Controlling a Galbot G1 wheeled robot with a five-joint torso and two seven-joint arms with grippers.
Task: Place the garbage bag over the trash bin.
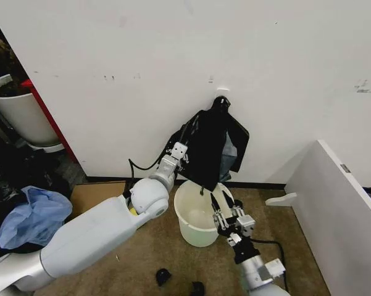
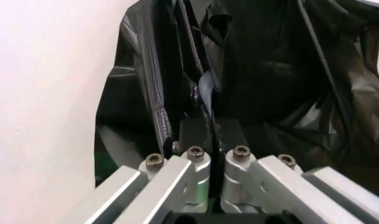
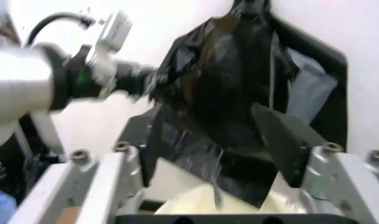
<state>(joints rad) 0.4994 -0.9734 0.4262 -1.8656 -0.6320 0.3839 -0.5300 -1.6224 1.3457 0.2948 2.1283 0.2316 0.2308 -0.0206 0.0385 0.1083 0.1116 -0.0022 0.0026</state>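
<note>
Bag-hanging step: left gripper point(image 1: 184, 150) clamps garbage bag point(image 1: 211, 148) above trash bin point(image 1: 199, 216); your right gripper point(image 1: 220, 206) spread, needs opposite edge.

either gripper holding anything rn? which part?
The left gripper is shut on the garbage bag, pinching a fold at its left edge as it hangs on the wall above the trash bin. The right gripper is open and holds nothing.

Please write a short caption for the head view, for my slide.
Left claw shut on the hanging black bag above the white bin; right claw open at the bin's rim.
</note>
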